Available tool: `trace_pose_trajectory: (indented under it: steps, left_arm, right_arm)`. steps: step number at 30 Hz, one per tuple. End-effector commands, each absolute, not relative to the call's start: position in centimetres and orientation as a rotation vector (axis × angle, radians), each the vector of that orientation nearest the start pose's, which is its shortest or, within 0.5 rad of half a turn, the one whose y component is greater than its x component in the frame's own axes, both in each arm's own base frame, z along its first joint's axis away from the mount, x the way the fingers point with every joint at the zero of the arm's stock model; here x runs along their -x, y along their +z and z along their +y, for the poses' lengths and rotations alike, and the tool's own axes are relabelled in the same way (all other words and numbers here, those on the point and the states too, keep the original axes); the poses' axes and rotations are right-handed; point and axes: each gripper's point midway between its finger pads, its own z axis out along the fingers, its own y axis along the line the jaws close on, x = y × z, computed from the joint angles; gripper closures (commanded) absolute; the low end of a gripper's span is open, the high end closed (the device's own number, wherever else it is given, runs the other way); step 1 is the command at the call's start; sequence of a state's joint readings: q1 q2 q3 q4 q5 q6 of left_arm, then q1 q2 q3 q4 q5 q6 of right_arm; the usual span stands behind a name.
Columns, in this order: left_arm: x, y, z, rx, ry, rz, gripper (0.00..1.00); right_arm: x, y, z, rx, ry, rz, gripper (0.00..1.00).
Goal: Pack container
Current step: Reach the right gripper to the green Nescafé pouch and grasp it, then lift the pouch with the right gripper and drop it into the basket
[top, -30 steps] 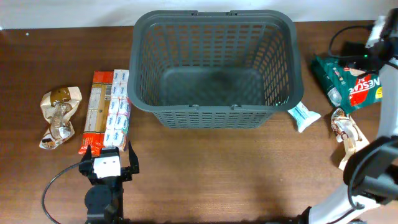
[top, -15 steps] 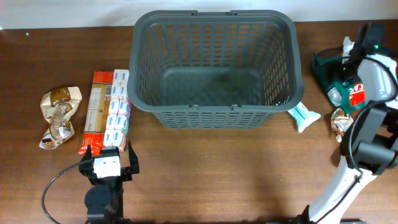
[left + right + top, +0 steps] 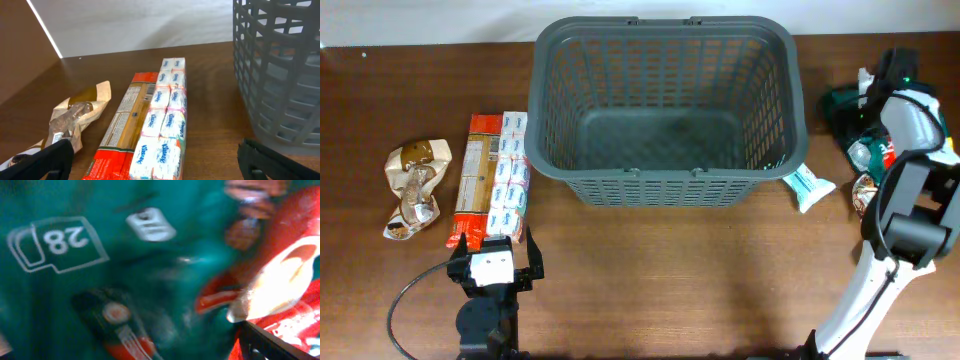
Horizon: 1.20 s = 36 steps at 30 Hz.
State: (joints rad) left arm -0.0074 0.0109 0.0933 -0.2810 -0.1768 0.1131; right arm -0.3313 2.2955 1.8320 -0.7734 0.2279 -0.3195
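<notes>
Overhead view. The basket [image 3: 665, 180] stands upright at the far middle of the desk [image 3: 670, 280], nothing visible inside it. To its left, three items lie in a row: a crumpled brown bag [image 3: 415, 188] farthest out, then a long pasta packet [image 3: 475, 180], then a tissue pack [image 3: 511, 178] touching the pasta packet and just beside the basket's left wall. The left gripper [image 3: 495, 245] is held raised at the near left, just short of the near ends of these packs, its jaws spread and holding nothing. Right of the basket, a small white packet [image 3: 808, 187] lies near the front corner. Farther right, a green packet [image 3: 845, 108] lies under the right gripper [image 3: 873, 92]; that gripper is spread wide. A second brown bag [image 3: 863, 192] is partly hidden by the right arm [image 3: 910, 140].

Left wrist view. Both fingers [image 3: 45, 160] show at the lower corners, wide apart. Between them lie the tissue pack and pasta packet side by side, the brown bag to the left, the basket's lattice wall at the right.

Right wrist view. The green packet fills the blurred frame, marked "28", with a red area at the right. One finger's edge [image 3: 272, 342] shows at the lower right corner.
</notes>
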Motion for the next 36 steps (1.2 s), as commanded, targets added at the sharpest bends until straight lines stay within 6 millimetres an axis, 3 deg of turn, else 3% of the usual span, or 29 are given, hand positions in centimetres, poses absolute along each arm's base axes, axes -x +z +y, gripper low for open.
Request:
trace_pose_trajectory:
  steps: [1, 4, 6, 9, 13, 16, 19, 25, 26, 27, 31, 33, 36]
  left_arm:
    - [-23.4, 14.8, 3.0, 0.013, 0.252, 1.769, 0.01]
    - [-23.4, 14.8, 3.0, 0.013, 0.252, 1.769, 0.01]
    - [-23.4, 14.8, 3.0, 0.013, 0.252, 1.769, 0.01]
    - [-23.4, 14.8, 3.0, 0.013, 0.252, 1.769, 0.01]
    - [-23.4, 14.8, 3.0, 0.013, 0.252, 1.769, 0.01]
    - [-23.4, 14.8, 3.0, 0.013, 0.252, 1.769, 0.01]
    - [-23.4, 14.8, 3.0, 0.013, 0.252, 1.769, 0.01]
    - [-23.4, 14.8, 3.0, 0.013, 0.252, 1.769, 0.01]
    - [-23.4, 14.8, 3.0, 0.013, 0.252, 1.769, 0.01]
    - [-23.4, 14.8, 3.0, 0.013, 0.252, 1.769, 0.01]
    - [-23.4, 14.8, 3.0, 0.013, 0.252, 1.769, 0.01]
    - [-23.4, 14.8, 3.0, 0.013, 0.252, 1.769, 0.01]
    - [-23.4, 14.8, 3.0, 0.013, 0.252, 1.769, 0.01]
  right_arm:
    - [-46.2, -1.2, -20.8, -0.083, -0.496, 2.974, 0.07]
    - [-45.9, -2.3, -20.1, -0.117, -0.481, 2.997, 0.41]
    - [-46.0, -2.6, -19.7, -0.134, -0.476, 2.999, 0.73]
    - [-46.2, -2.5, -18.9, -0.181, -0.469, 2.992, 0.96]
    - [-46.0, -1.1, -18.1, -0.273, -0.456, 2.984, 0.96]
    - [-46.6, 2.3, -18.1, -0.315, -0.446, 2.945, 0.96]
    - [-47.9, 8.8, -18.4, -0.385, -0.430, 2.834, 0.97]
    - [-49.5, 26.6, -18.5, -0.392, -0.439, 2.471, 0.96]
    - [-49.1, 32.8, -17.7, -0.378, -0.436, 2.333, 0.96]
    - [-48.7, 35.9, -17.1, -0.368, -0.431, 2.259, 0.96]
    - [-46.8, 44.6, -13.4, -0.292, -0.368, 2.053, 0.96]
    - [-46.0, 47.1, -10.7, -0.229, -0.310, 2.001, 0.96]
    - [-44.8, 49.1, -4.5, -0.077, -0.164, 1.970, 0.96]
